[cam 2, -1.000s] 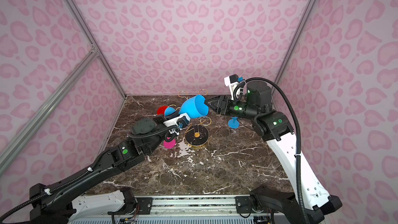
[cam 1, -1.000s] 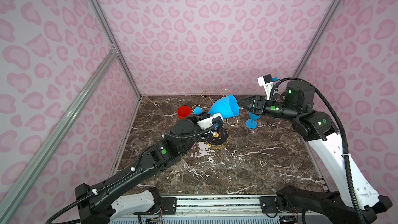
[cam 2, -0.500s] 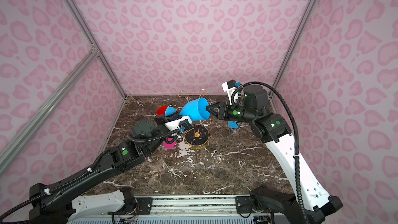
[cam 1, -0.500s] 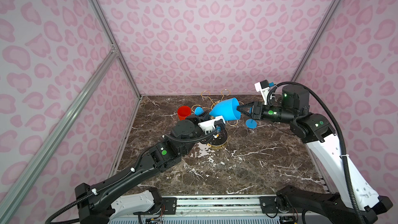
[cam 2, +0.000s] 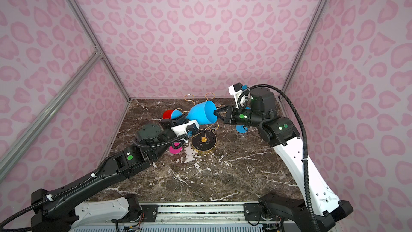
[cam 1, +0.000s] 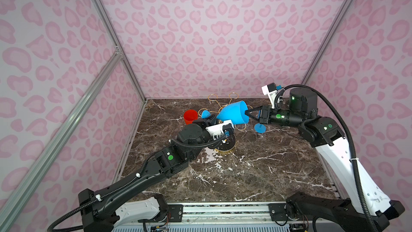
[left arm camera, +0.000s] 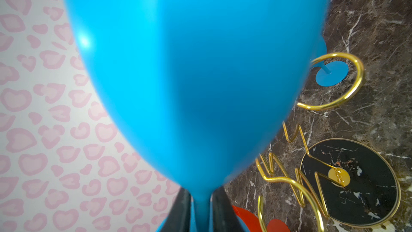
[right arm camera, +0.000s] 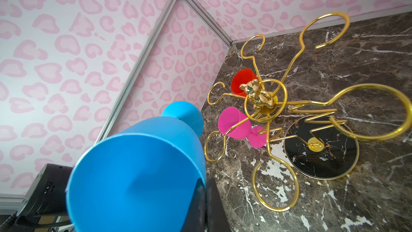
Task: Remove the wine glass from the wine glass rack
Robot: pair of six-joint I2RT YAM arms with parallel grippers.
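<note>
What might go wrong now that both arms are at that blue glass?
1. The right gripper pinches only the rim of the blue wine glass, which hangs tilted in the air. So thin a hold might slip or twist if the left gripper at the stem lets go.
2. The wine glass rack has wire loops close beside the glass. The glass might snag one and tip the rack.

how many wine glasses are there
4: blue glass aloft, rim in the right gripper; second blue glass standing, half hidden behind it; red glass and pink glass left of the rack.
</note>
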